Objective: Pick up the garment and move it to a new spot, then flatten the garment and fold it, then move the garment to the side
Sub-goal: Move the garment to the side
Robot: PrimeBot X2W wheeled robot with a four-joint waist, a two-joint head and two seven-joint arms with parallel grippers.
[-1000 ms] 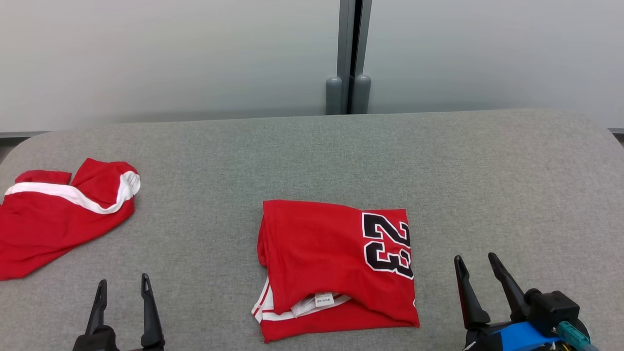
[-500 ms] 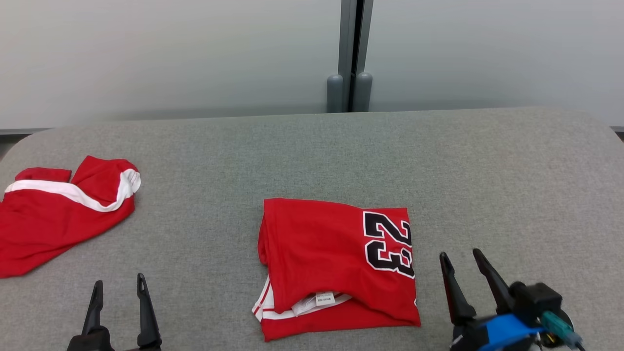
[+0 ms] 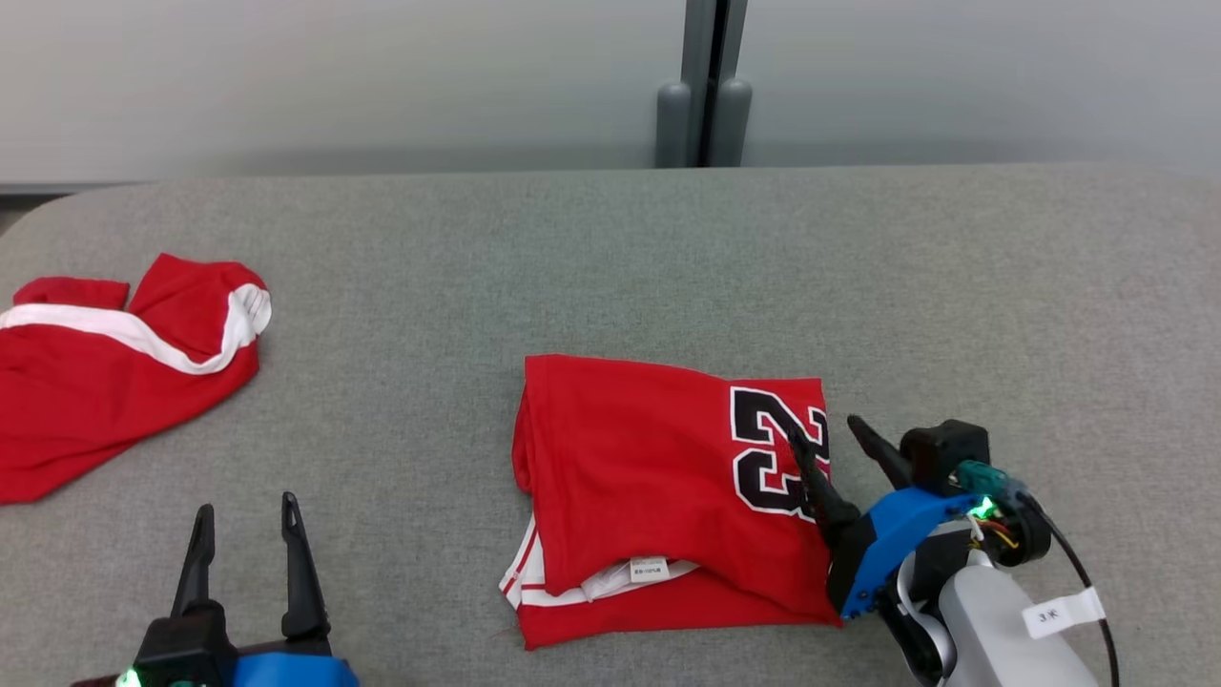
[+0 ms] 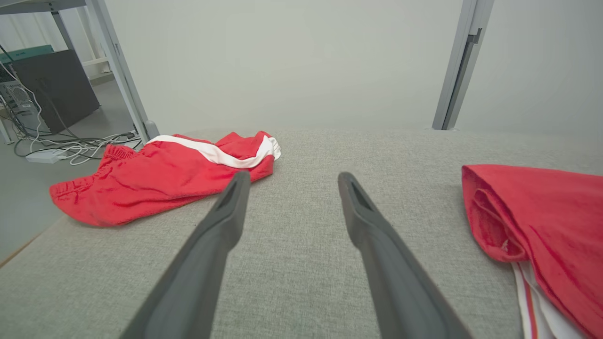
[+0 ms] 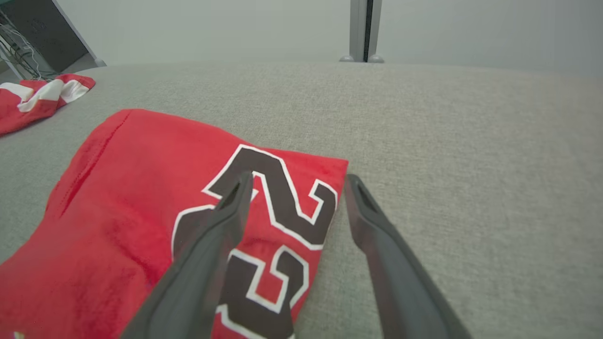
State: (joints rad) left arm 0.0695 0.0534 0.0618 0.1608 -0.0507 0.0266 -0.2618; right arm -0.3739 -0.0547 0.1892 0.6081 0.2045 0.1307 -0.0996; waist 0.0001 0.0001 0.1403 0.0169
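Note:
A folded red jersey [image 3: 658, 496] with a black "23" lies on the grey padded table [image 3: 610, 267] near the front middle; it also shows as the jersey [image 5: 141, 212] and the jersey [image 4: 541, 212]. My right gripper [image 3: 822, 429] is open and straddles the jersey's right edge: one finger over the number, the other over bare table, as the right gripper [image 5: 297, 181] shows. My left gripper [image 3: 245, 515] stands open at the lower left with nothing between its fingers, the left gripper [image 4: 289, 181] aimed along bare table.
A second red garment with a white stripe [image 3: 105, 363] lies crumpled at the table's far left edge, seen too as the red garment [image 4: 160, 174]. A grey post [image 3: 706, 86] stands behind the table. Cables and a desk leg [image 4: 118, 70] sit off the left side.
My right gripper has moved down and to the left, from beside the jersey to over its right edge. The head camera has tilted down a little. The left gripper has hardly moved.

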